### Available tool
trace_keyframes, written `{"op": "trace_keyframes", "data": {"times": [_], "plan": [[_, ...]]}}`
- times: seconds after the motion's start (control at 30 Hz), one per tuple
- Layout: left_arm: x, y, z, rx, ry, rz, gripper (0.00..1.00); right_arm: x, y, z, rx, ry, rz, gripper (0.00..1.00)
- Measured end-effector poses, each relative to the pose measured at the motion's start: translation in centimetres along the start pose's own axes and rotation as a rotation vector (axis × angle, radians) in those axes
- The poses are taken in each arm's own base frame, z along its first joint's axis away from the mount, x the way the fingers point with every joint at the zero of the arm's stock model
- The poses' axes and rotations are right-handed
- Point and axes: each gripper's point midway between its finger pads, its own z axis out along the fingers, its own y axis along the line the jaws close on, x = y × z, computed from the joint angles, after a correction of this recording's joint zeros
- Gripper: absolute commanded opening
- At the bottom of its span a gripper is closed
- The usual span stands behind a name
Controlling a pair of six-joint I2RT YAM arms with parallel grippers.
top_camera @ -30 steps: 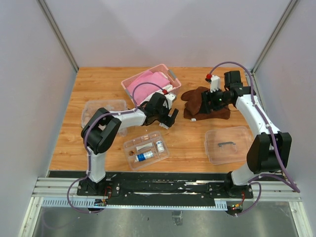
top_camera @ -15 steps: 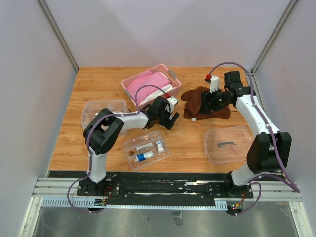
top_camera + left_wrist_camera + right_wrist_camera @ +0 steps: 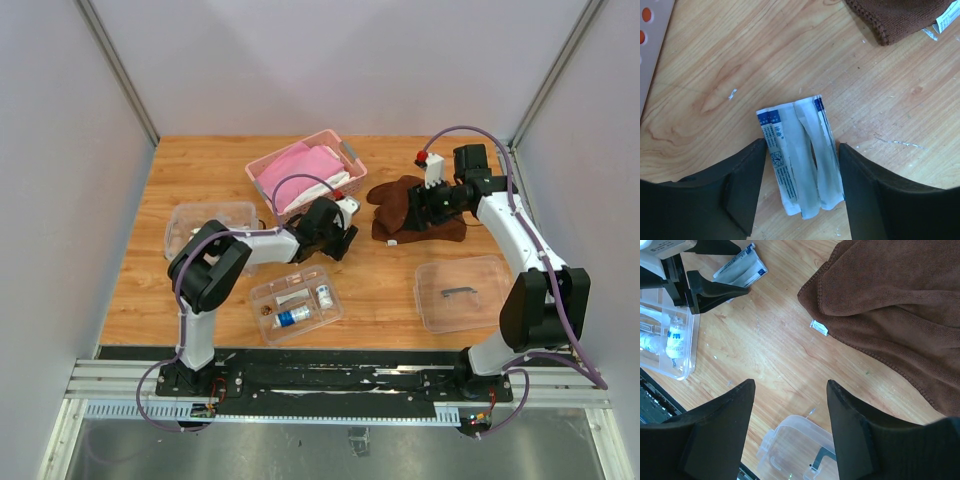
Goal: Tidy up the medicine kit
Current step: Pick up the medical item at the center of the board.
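Wooden table (image 3: 715, 75) bears blue-printed white packets (image 3: 800, 165) inside left hand (image 3: 801, 147); writing illegible.

Legible words or numbers: none in any view; print shows, but it is too fine or too blurred to read.
Paper packets (image 3: 800, 160): blue bands at the top edge, rows of small blue print running down their length, and a small boxed symbol on the left one; no character can be made out.
Small bottle (image 3: 675, 337): white label with dark print, blurred, lying in the divided clear tray (image 3: 687, 367).
Blue-and-white bottle (image 3: 293, 316): label too small to read from above.
Tag (image 3: 818, 327) beside the brown cloth (image 3: 900, 305): white with faint marks, unreadable.
Same tag (image 3: 945, 20) from the left wrist: dark lines of print, cut by the picture's edge, illegible.
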Motion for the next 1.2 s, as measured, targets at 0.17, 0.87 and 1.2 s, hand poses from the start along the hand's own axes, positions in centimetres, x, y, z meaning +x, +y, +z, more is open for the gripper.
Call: {"op": "trace_keyframes", "data": {"times": [0.17, 0.87, 1.2], "plan": [[0.3, -0.2, -0.3, 0.010, -0.008, 0.004, 0.52, 0.0, 0.0, 0.0, -0.001, 0.000, 0.000, 0.60], [0.7, -0.6, -1.7, 0.103, 0.012, 0.190, 0.04, 0.0, 0.0, 0.0, -0.002, 0.000, -0.010, 0.59], [-5.8, -0.2, -6.3, 0.111, -0.132, 0.282, 0.00, 0.0, 0.0, 0.0, -0.002, 0.000, -0.015, 0.59]]}}
